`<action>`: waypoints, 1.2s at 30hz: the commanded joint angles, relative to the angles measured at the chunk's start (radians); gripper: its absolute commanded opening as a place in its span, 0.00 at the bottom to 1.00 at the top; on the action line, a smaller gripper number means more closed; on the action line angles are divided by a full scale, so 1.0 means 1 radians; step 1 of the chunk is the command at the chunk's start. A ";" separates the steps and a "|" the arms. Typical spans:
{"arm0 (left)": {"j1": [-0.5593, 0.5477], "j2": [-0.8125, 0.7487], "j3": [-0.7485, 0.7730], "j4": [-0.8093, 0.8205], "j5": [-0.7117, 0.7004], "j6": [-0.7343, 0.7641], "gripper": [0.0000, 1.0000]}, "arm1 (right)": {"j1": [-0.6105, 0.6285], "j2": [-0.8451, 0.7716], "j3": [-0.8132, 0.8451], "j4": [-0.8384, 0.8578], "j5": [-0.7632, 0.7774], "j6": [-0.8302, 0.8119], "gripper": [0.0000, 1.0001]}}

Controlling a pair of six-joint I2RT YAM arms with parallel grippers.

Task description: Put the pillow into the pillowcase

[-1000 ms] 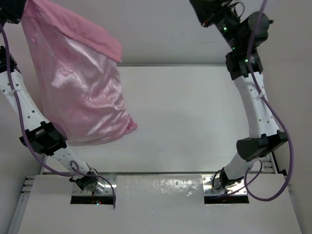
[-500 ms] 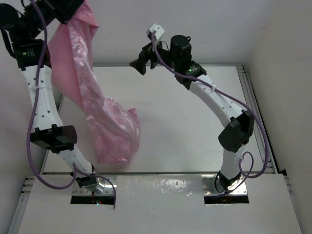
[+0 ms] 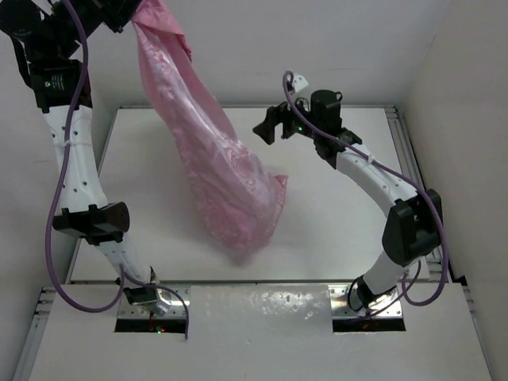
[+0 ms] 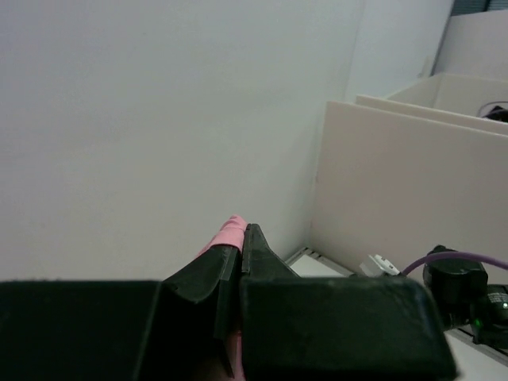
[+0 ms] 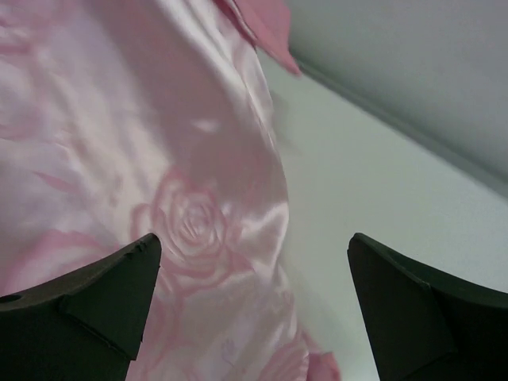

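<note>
The pink satin pillowcase (image 3: pixel 222 167) with its woven roses hangs in a long drape from the top left down over the table's middle. My left gripper (image 3: pixel 123 12) holds it high at the top left corner. In the left wrist view that gripper (image 4: pixel 242 232) is shut on a fold of the pillowcase (image 4: pixel 228 235). My right gripper (image 3: pixel 270 127) stands open just right of the hanging cloth, with nothing between its fingers. In the right wrist view the rose-patterned pillowcase (image 5: pixel 159 159) fills the left side ahead of the open right gripper (image 5: pixel 254 250). The pillow is hidden.
The white table (image 3: pixel 341 230) lies under both arms, with a raised rail along its back and right edges (image 3: pixel 401 151). White walls close in the scene behind and to the right. A cream partition (image 4: pixel 397 182) shows in the left wrist view.
The pillowcase has swung right and now hangs as a narrower drape over the table's middle. The right arm came down from the top of the view to beside the cloth.
</note>
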 commanded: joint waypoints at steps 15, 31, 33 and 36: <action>0.212 -0.192 -0.476 -0.397 -0.206 0.338 0.00 | -0.134 0.091 -0.525 0.258 0.156 0.476 0.99; 0.072 -0.147 -0.357 -0.474 -0.237 0.398 0.00 | -0.154 -0.022 -0.545 0.141 0.133 0.475 0.99; 0.054 -0.150 -0.347 -0.488 -0.232 0.407 0.00 | -0.154 -0.048 -0.567 0.165 0.098 0.504 0.99; 0.017 -0.139 -0.328 -0.508 -0.223 0.420 0.00 | -0.121 0.017 -0.542 0.217 0.012 0.557 0.99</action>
